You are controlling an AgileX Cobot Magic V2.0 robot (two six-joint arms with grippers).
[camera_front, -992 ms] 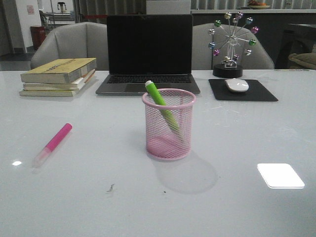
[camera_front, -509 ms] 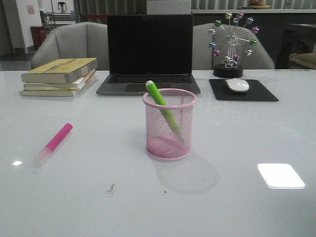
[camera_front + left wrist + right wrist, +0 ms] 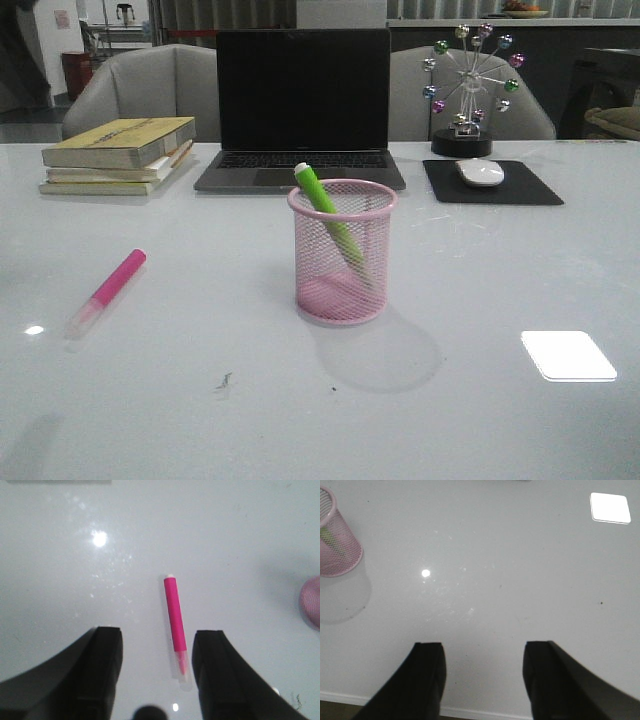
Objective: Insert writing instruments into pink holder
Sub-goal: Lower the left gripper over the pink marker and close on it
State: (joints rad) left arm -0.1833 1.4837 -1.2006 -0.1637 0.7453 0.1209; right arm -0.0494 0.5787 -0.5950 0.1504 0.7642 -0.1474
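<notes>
Front view: green marker (image 3: 328, 215) already stands tilted inside the pink holder (image 3: 342, 252) at mid-tabletop, so half done. Pink marker (image 3: 108, 290) lies flat on the tabletop (image 3: 200, 400), well left of the holder, not yet picked. Left gripper (image 3: 156, 665) hangs above it, jaws apart, empty; right gripper (image 3: 484, 680) also spread, holding nothing. Glossy white surface with glare patches. Far side: laptop (image 3: 302, 105), stacked books (image 3: 118, 155), mouse (image 3: 480, 172) on pad, chairs behind.

The right gripper (image 3: 482, 680), jaws apart, hangs over bare white worktop (image 3: 520, 580), well apart from the pink holder (image 3: 337, 542).
</notes>
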